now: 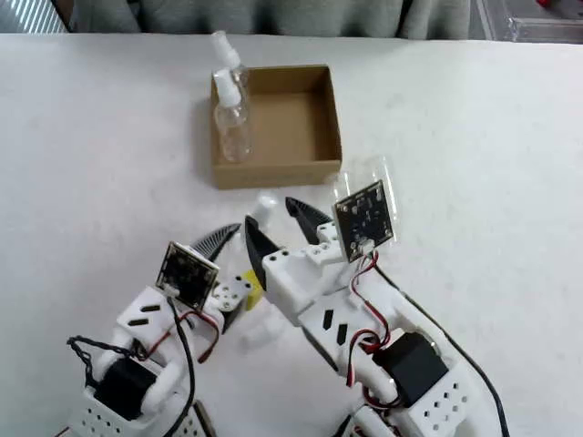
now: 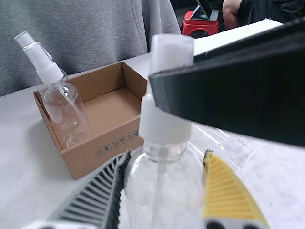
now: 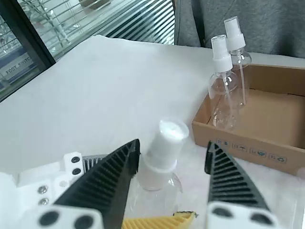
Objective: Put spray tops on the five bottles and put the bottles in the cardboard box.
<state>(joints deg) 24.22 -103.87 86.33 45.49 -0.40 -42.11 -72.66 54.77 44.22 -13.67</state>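
Standing inside the cardboard box [image 1: 273, 171], two topped bottles [image 3: 222, 95] look finished. The left pincer [image 2: 167, 157] is clamped on a third bottle [image 2: 162, 195] near the box, the right pincer [image 3: 172, 144] spread apart astride its spray top [image 3: 164, 143]; boxing it and two more bottles likely remains.

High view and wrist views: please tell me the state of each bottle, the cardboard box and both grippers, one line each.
cardboard box: open on top, partly filled.
two bottles in the box: upright, spray tops on.
held bottle: upright, spray top on its neck.
left gripper: shut on the held bottle.
right gripper: open, fingers either side of the spray top.
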